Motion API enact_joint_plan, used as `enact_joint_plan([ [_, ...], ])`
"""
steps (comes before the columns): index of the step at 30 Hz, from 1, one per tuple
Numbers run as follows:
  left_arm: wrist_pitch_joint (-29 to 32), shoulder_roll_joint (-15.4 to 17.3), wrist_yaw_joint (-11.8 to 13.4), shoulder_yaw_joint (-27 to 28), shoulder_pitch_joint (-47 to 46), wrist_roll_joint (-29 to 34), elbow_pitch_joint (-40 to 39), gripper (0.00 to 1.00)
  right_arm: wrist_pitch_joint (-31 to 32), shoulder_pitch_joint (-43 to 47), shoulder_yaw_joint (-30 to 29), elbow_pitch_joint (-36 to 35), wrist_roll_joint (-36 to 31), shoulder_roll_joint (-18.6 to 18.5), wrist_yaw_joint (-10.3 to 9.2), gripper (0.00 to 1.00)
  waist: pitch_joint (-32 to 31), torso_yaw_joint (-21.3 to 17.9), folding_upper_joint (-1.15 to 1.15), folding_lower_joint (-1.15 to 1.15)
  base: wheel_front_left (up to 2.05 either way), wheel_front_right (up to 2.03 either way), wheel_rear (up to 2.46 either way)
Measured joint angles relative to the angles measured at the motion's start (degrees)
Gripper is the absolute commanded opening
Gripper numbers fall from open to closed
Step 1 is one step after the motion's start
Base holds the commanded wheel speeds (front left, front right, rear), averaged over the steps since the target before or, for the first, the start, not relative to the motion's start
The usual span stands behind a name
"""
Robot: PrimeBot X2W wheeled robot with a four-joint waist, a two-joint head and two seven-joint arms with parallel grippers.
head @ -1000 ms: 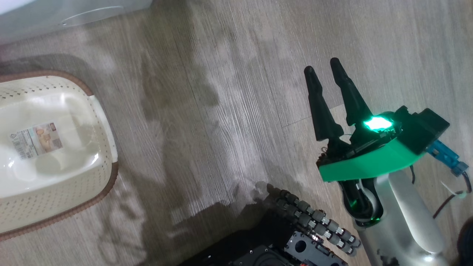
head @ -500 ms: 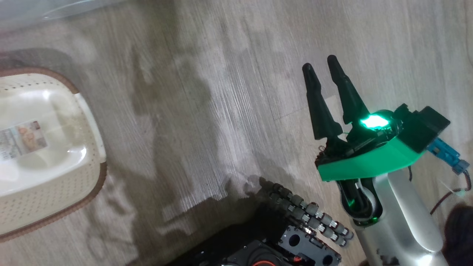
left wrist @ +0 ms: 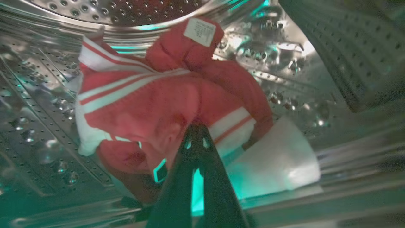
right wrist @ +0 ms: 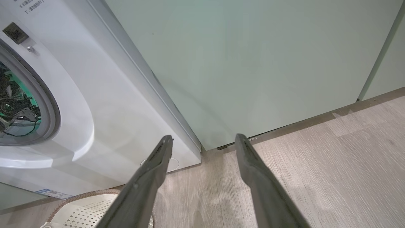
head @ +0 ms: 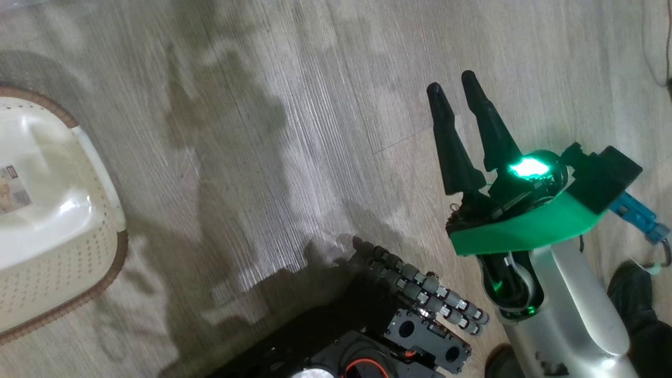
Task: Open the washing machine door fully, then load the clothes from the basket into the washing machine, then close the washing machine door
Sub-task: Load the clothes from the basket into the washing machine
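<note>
**Clothes in the drum, basket bare, left arm inside the machine**

We found the clothes [left wrist: 152, 104] heaped inside the washing machine [right wrist: 104, 104], resting on the perforated steel drum [left wrist: 38, 104]. It was a bunched red bundle with white stripes, a white tag [left wrist: 200, 31] on top and a pale piece of cloth [left wrist: 278, 158] at its side. The bundle lay straight ahead of the left gripper [left wrist: 196, 128] and crosswise to it. The fingers were pressed together, with their tips right at the fabric. We could not tell whether a fold was caught between them.

The right gripper [head: 452, 85] hung over the wooden floor [head: 294, 131] with its fingers spread and holding nothing. It pointed towards the foot of the pale green cabinet [right wrist: 253, 63], just beside the machine's lower corner. The basket [head: 79, 262] stood on the floor well to the robot's left of that gripper. We saw no garment in the part of it in view, only its label.

We judged the loading done, or nearly so. That left drawing the left arm out along the line of its own fingers, away from the bundle, so that nothing trailed over the grey gasket [right wrist: 52, 104], and then shutting the door. The left arm stood nearer the door, though the right one was already free and outside.
</note>
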Motion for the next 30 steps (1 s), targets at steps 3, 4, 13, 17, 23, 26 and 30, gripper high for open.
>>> enact_joint_plan([
  [3,-0.96,0.00,0.07,0.13,-1.12,-0.38,0.02,0.47,0.00,-0.05,0.10,0.00,0.00,0.01,0.00,1.00,0.09,0.09,0.00,0.00,0.00,0.00,0.00],
  [4,-1.98,-0.26,0.43,0.37,-1.26,-0.60,0.00,0.88,0.00,-0.05,0.05,0.02,-0.01,0.01,0.00,1.00,-0.01,0.26,0.00,0.00,0.00,0.00,0.00],
  [13,-12.81,-4.49,2.35,4.25,3.85,-6.01,-1.38,1.00,0.00,-0.24,-2.55,0.85,-3.79,0.02,0.00,1.00,-2.88,4.52,0.00,0.00,0.00,0.00,0.00],
  [17,-20.33,-8.24,4.24,6.50,12.43,-9.12,-5.32,1.00,0.00,-0.19,-4.45,1.67,-6.45,0.01,0.00,1.00,-5.29,7.08,0.00,-0.01,0.00,0.00,0.00],
  [23,-29.94,-12.82,8.23,8.49,28.25,-11.81,-16.17,1.00,0.00,0.53,-7.47,2.98,-10.46,-0.02,0.00,1.00,-10.01,11.10,0.01,-0.01,0.00,0.00,0.00],
  [26,-33.61,-14.86,10.24,8.91,36.09,-12.20,-22.93,1.00,0.00,1.68,-8.80,3.18,-12.39,-0.02,0.00,1.00,-12.51,13.26,0.00,-0.01,0.00,0.00,0.00],
  [30,-36.64,-16.89,12.80,8.89,45.67,-12.16,-31.75,1.00,0.00,2.98,-10.55,3.92,-14.99,-0.04,0.00,1.00,-15.78,16.07,0.00,-0.01,0.00,0.00,0.00],
])
